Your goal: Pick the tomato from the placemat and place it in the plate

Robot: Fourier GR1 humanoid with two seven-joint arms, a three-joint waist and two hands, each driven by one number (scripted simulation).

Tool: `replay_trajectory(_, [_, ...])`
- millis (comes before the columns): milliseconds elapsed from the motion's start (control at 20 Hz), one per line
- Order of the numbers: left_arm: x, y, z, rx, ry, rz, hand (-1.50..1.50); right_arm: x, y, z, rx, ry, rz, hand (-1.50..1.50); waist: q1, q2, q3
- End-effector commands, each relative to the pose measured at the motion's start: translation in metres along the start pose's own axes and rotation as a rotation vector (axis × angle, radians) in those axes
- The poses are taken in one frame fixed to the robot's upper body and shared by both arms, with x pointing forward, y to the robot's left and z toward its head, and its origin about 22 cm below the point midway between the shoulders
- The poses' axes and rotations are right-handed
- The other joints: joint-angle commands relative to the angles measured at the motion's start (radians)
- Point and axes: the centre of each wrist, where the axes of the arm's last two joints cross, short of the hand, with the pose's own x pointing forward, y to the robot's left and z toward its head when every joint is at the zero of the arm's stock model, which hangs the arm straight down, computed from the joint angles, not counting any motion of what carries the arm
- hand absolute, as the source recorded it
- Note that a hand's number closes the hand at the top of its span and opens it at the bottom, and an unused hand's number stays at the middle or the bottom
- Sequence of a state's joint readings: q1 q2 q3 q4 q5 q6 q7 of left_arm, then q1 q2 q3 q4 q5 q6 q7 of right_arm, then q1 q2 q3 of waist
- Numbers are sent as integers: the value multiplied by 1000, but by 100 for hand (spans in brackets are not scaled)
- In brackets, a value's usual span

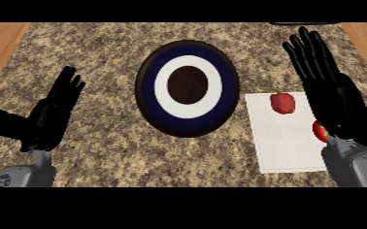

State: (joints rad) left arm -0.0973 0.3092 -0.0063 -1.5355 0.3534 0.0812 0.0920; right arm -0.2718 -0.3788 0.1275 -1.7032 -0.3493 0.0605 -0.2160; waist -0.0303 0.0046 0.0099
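R hand (pixel 324 85) is hovering w/ fingers straight, grasping nothing, over the placemat (pixel 279 143). Tomato (pixel 320 131) is lying at mat's right edge, partly hidden. Pick not begun; next: lower & curl round it, then carry to plate (pixel 188 88).

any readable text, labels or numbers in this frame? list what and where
None.
Plate: only dark blue, white and brown rings, no lettering.
White placemat: blank apart from a faint line along its lower edge.
The two red items on the placemat: no stickers or marks.
Hands, forearms and counter: nothing written.
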Motion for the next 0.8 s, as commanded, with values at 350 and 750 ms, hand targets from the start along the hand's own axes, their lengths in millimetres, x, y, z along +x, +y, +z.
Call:
replay_trajectory(350, [-64,-5,33,43,298,-31,0,57,-193,92,-594,399,722,150,-67,27,-13])
replay_trajectory(750, [-73,-46,25,-9,352,-58,0,35,-219,189,-853,239,632,-150,22,-4,-9])
